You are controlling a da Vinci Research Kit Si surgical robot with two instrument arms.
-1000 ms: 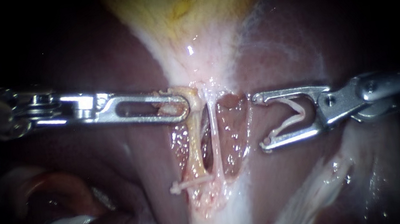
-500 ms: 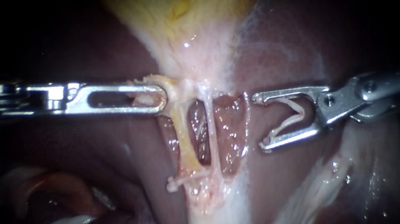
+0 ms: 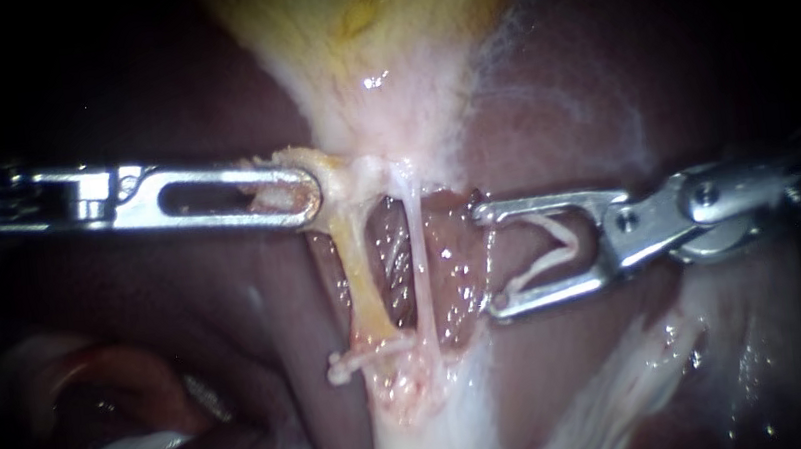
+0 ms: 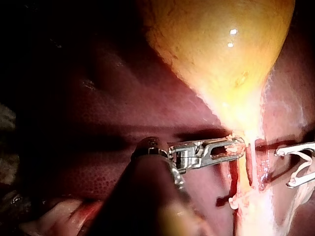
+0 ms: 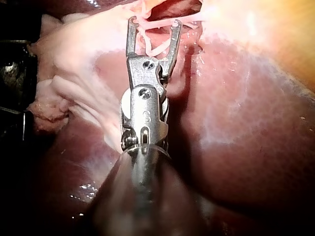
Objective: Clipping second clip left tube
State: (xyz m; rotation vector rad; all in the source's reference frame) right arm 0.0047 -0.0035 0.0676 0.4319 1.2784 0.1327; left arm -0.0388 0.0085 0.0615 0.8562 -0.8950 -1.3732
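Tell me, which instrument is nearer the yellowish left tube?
Left. My left instrument grips tissue at the left tube's top; my right instrument, carrying a clip, sits beyond the right tube.

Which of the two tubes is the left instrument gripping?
The left tube, thicker and yellowish: the left instrument's jaws are shut on its upper end. The thin, pale right tube hangs free, facing the clip in the right instrument's jaws.

The gallbladder (image 3: 368, 27) lies on the dark red liver (image 3: 558, 368).
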